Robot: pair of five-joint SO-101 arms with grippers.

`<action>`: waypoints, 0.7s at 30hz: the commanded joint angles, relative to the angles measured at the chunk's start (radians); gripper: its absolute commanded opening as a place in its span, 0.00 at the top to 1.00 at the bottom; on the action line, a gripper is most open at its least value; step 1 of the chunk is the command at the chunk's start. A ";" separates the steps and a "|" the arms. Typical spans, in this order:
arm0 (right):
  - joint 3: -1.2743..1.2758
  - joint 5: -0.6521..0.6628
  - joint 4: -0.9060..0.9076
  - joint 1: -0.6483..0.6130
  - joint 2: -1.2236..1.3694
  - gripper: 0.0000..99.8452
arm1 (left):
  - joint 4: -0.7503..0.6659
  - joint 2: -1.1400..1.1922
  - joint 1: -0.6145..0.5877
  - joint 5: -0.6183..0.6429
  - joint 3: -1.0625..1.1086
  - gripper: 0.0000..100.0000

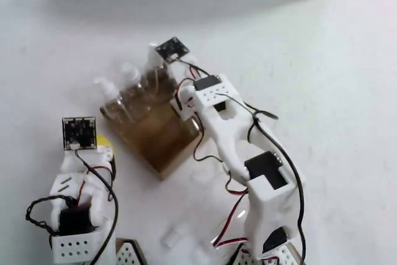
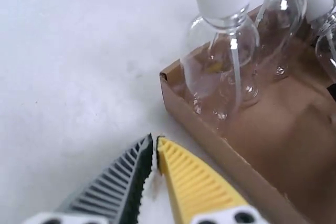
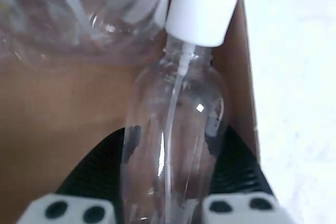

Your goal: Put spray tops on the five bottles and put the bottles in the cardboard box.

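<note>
Bright, even light all over the white table (image 1: 335, 60), which is washed out almost flat.
Shadows are faint, just soft grey edges beside the box (image 1: 162, 130) and the right arm (image 1: 239, 144) at the centre of the high view. Small white glints sit on the clear bottles (image 2: 226, 51) at the upper right of the left wrist view. One more shows on the bottle (image 3: 200, 108) mid-frame in the right wrist view.

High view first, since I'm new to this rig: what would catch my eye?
The cardboard box sits mid-table, with clear spray-topped bottles standing at its far end. The right gripper is clamped on another bottle within the box. The left gripper rests shut beside it.
</note>
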 commanded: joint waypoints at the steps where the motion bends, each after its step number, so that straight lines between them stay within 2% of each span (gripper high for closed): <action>1: -0.044 0.000 0.007 0.033 -0.091 0.98 | -0.032 -0.007 -0.012 -0.009 -0.003 0.98; 21: -0.044 0.000 0.042 0.070 -0.151 0.98 | -0.032 -0.007 -0.012 -0.009 -0.003 0.98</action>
